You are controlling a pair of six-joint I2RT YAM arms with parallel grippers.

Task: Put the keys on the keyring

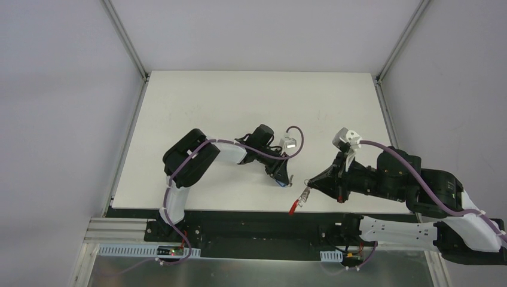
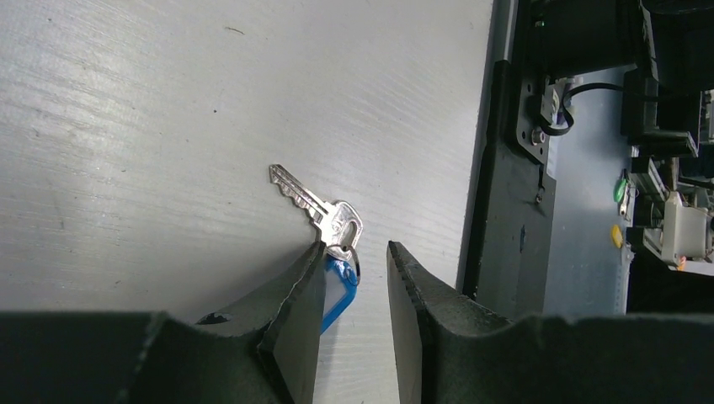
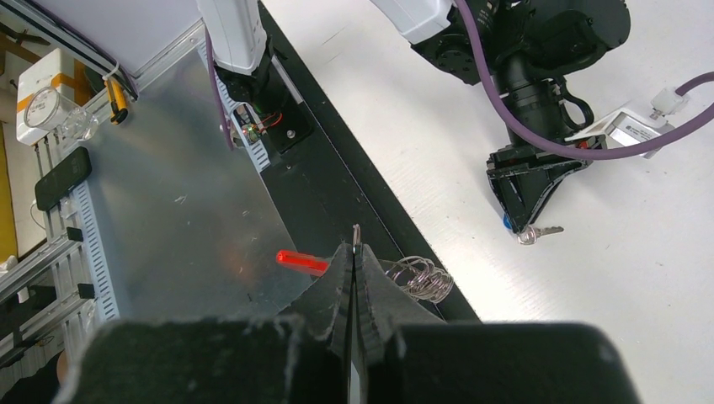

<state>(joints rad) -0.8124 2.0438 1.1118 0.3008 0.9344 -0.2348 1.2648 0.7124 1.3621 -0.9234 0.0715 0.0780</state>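
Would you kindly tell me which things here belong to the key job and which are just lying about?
Job: key with blue tag; keyring with red strip, pinched in the right hand; left hand open at the tag.
Lying about: white box; flat black device.

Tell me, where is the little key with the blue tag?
In the left wrist view the key lies flat on the white table near its front edge, its blue tag at the tips of the left gripper.
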